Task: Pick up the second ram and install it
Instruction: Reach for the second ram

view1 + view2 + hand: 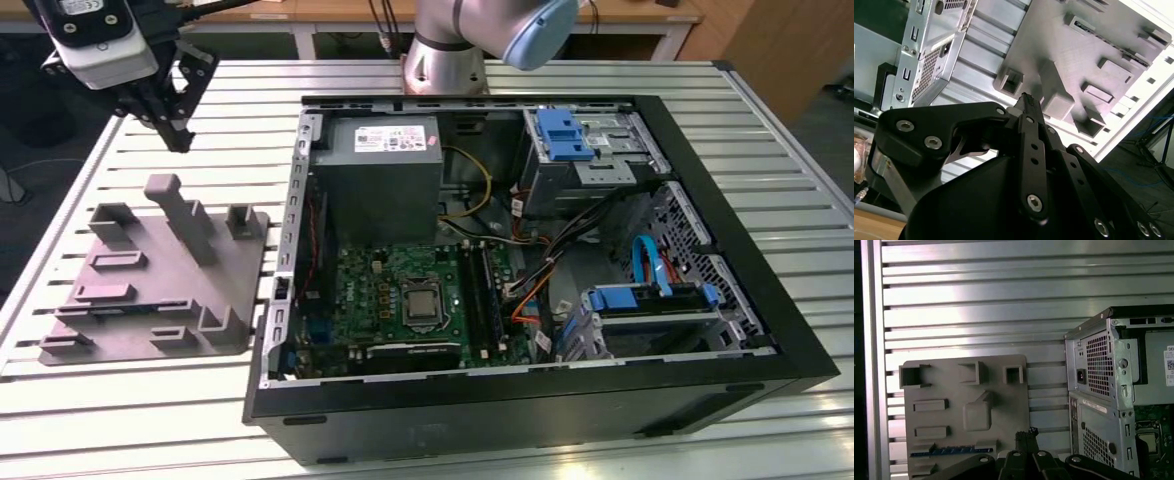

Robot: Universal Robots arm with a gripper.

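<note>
Up by gray fixture point(134, 262) | tool point(178, 142) clenched, empty | second ram point(951, 451) in fixture slot | power supply point(380, 185): white label point(395, 139)

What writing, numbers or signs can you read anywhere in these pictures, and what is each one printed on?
Only "DELL" can be read here, cut off at the edge, on the white label inside the computer case, first wrist view.
White label on the power supply, exterior view: print too small to read.
Strip label on the back of the computer case, first wrist view: print too small to read.

Open computer case point(507, 410) beside grey fixture point(134, 290) on slatted table point(120, 420).
</note>
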